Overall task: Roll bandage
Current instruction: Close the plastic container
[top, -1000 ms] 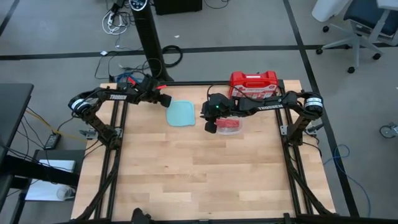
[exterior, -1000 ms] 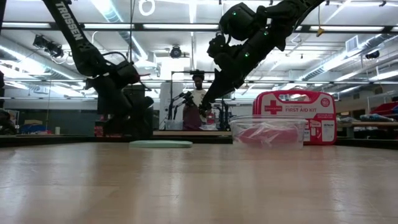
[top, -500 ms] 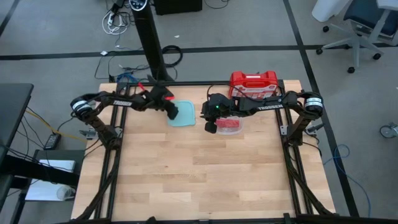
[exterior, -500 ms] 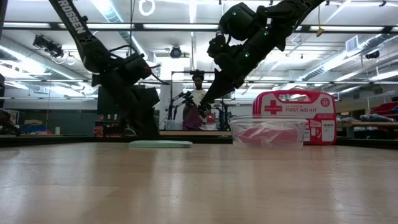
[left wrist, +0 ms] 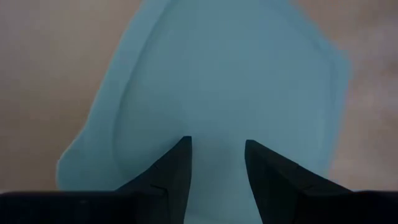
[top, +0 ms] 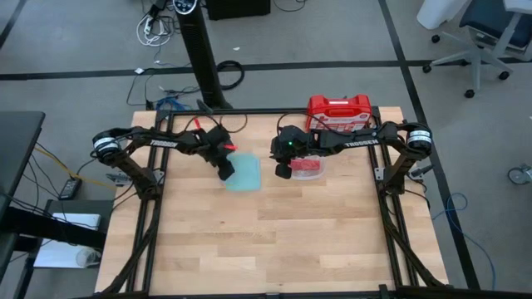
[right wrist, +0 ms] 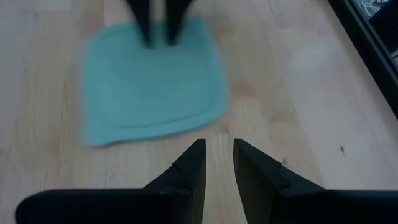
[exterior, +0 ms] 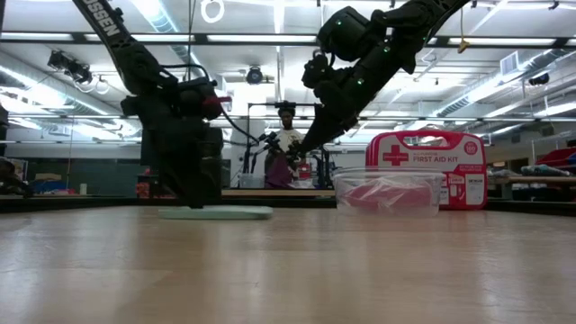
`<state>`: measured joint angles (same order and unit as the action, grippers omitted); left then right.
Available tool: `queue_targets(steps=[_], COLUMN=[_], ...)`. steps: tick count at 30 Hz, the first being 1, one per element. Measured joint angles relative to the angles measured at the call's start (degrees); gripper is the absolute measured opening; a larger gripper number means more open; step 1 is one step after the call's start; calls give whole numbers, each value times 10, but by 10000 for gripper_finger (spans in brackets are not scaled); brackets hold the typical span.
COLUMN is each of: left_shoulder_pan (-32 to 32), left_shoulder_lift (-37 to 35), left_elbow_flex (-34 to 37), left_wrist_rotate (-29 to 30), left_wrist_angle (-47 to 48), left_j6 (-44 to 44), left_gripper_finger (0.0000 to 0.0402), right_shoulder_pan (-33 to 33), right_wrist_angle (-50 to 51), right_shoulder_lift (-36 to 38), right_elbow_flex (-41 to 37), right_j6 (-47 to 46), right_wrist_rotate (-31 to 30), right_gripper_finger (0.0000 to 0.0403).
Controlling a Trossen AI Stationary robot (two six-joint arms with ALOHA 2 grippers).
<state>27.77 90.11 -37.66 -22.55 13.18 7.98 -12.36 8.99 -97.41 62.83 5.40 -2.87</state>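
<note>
High view: a wooden tabletop [top: 274,232] seen from above. The left claw [top: 226,169] sits at about 11 o'clock from the tabletop's centre, pressed down on the left edge of a pale blue square lid [top: 243,174]. The right claw [top: 282,172] hovers just right of the lid, near 12 o'clock. Beside it, toward 1 o'clock, a clear tub [top: 309,168] holds the red bandage [top: 306,166]. A red first-aid case [top: 338,110] stands behind the tub at the far edge.

Low view: the left claw [exterior: 193,200] reaches down onto the lid [exterior: 216,212]. The right claw [exterior: 301,151] hangs above the tabletop, clear of it. The bandage [exterior: 382,194] lies bunched inside the tub [exterior: 389,190], with the case [exterior: 427,166] behind. A person [exterior: 286,148] stands far back in the room.

Left wrist view: the fingers [left wrist: 177,171] stand apart, empty, tips over the lid [left wrist: 230,87].

Right wrist view: the fingers [right wrist: 193,165] are narrowly parted, holding nothing, above bare wood near the lid [right wrist: 152,84].
</note>
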Motion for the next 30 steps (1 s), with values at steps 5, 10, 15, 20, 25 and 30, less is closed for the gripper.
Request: queue_targets(steps=[5, 10, 15, 20, 25, 30], left_shoulder_pan=[-16, -32, -34, -27, -27, -26], left_shoulder_lift=[-20, -76, -116, -120, -120, -120], left_elbow_flex=[-22, -55, -63, -63, -63, -54], left_wrist_rotate=[-43, 29, 96, 98, 133, 245], left_wrist_angle=[53, 87, 132, 160, 191, 239], left_j6=[-4, -27, -6, 51, 73, 59], left_gripper_finger=[156, 156, 156, 156, 156, 156], right_shoulder_pan=[2, 11, 58, 154, 213, 246], right_wrist_angle=[2, 20, 56, 72, 38, 22], right_shoulder_lift=[0, 9, 19, 19, 19, 8], right_elbow_flex=[0, 0, 0, 0, 0, 0], right_j6=[-7, -10, 22, 99, 85, 32], right_wrist_rotate=[0, -1, -13, -125, -174, -168], right_gripper_finger=[79, 79, 79, 79, 79, 79])
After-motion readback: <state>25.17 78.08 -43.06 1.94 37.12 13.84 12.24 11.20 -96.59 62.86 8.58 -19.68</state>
